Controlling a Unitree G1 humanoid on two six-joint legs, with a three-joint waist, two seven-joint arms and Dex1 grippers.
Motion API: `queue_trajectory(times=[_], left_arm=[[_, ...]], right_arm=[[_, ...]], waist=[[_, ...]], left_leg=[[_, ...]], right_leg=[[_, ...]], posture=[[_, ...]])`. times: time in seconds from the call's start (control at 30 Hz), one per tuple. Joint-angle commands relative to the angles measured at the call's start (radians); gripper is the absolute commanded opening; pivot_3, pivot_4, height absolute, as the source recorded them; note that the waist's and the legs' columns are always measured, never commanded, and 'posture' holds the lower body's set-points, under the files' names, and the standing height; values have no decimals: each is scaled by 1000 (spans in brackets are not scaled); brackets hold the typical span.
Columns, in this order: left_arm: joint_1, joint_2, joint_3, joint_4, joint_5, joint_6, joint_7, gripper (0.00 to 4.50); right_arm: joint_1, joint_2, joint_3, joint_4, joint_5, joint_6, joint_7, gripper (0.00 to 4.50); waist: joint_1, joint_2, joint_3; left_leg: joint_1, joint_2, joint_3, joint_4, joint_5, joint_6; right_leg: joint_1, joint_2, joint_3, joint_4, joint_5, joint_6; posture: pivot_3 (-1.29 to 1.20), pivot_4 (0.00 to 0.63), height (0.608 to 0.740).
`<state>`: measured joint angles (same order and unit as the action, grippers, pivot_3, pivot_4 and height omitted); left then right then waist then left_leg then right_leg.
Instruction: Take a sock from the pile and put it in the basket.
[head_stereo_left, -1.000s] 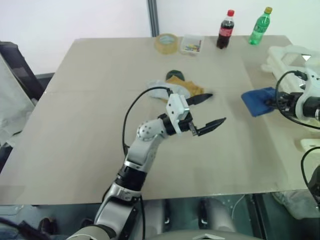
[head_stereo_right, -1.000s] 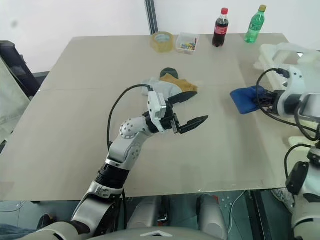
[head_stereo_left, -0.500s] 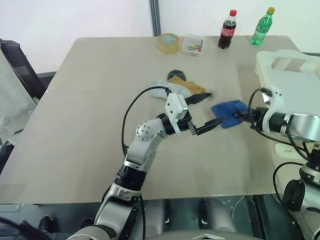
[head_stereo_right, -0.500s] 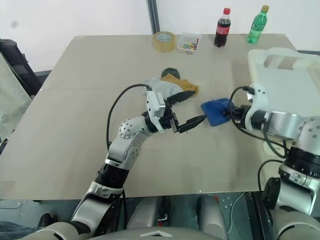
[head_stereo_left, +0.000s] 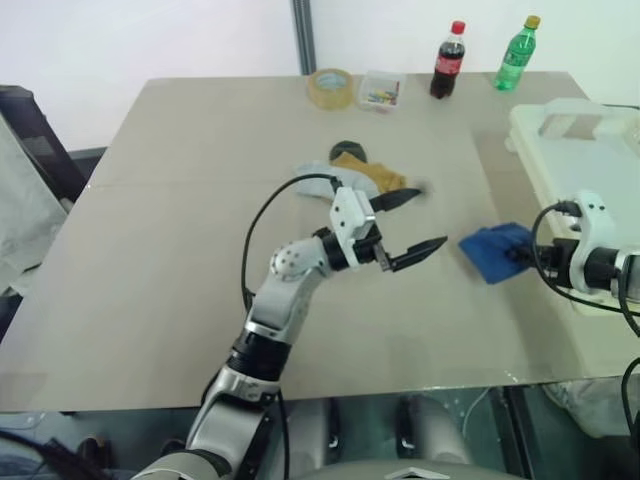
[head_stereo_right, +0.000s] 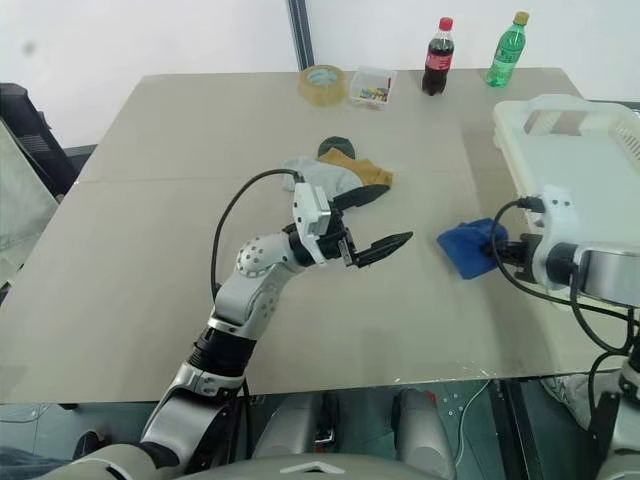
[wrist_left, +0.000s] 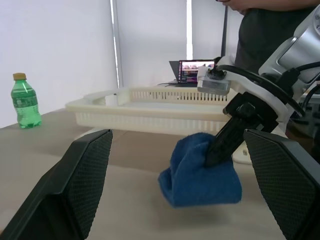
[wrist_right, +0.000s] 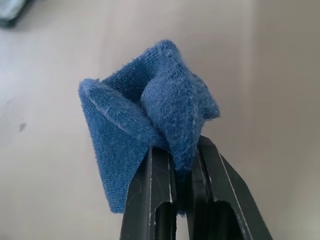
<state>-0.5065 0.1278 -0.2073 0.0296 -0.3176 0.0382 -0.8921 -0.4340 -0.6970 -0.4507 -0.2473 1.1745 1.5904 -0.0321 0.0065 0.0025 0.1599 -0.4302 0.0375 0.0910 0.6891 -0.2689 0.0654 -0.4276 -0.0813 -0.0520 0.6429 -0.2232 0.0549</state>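
1. The blue sock (head_stereo_left: 496, 250) hangs pinched in the right gripper (wrist_right: 182, 167), jaws clamped on a fold, near the desk's right edge, just beside the basket (head_stereo_left: 600, 165).
2. Lift it over the rim before letting go.
3. The left gripper (head_stereo_left: 400, 230), jaws apart, hovers mid-desk by the pile (head_stereo_left: 365, 175).
4. Bottles and tape stand well clear at the far edge.

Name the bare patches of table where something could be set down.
Free: the table left of the pile, and its near edge. Crowded: between the open left hand and the sock in the right hand.
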Motion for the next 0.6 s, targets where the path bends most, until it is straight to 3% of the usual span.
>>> queue_trajectory(times=[0.03, 0.23, 0.37, 0.6], left_arm=[[-16, 4, -1, -22, -7, -13, -11, 4500], [-15, 5, -5, -17, -1, -16, -10, 4500], [-13, 11, -3, -25, -4, -10, -10, 4500], [-4, 19, -7, -23, -14, -6, -29, 4500]], right_arm=[[26, 92, 43, -108, 26, 2, -7, 116], [11, 196, 58, -135, 6, 12, -36, 116], [-22, 205, 37, -135, 15, 21, -38, 116], [-114, 15, -42, -68, 33, 24, -21, 116]], waist=[[1, -1, 0], [10, -1, 0], [7, -1, 0], [9, -1, 0]], left_leg=[[0, 0, 0, 0, 0, 0], [-1, -1, 0, 1, 0, -1], [-1, -1, 0, 1, 0, -1], [-1, -1, 0, 1, 0, -1]], right_leg=[[0, 0, 0, 0, 0, 0], [0, -3, 0, 0, 0, 0], [0, -4, 0, 0, 0, 0], [0, -3, -1, 0, 0, 0]], posture=[[0, 150, 735], [0, 150, 735], [0, 150, 735], [0, 150, 735]])
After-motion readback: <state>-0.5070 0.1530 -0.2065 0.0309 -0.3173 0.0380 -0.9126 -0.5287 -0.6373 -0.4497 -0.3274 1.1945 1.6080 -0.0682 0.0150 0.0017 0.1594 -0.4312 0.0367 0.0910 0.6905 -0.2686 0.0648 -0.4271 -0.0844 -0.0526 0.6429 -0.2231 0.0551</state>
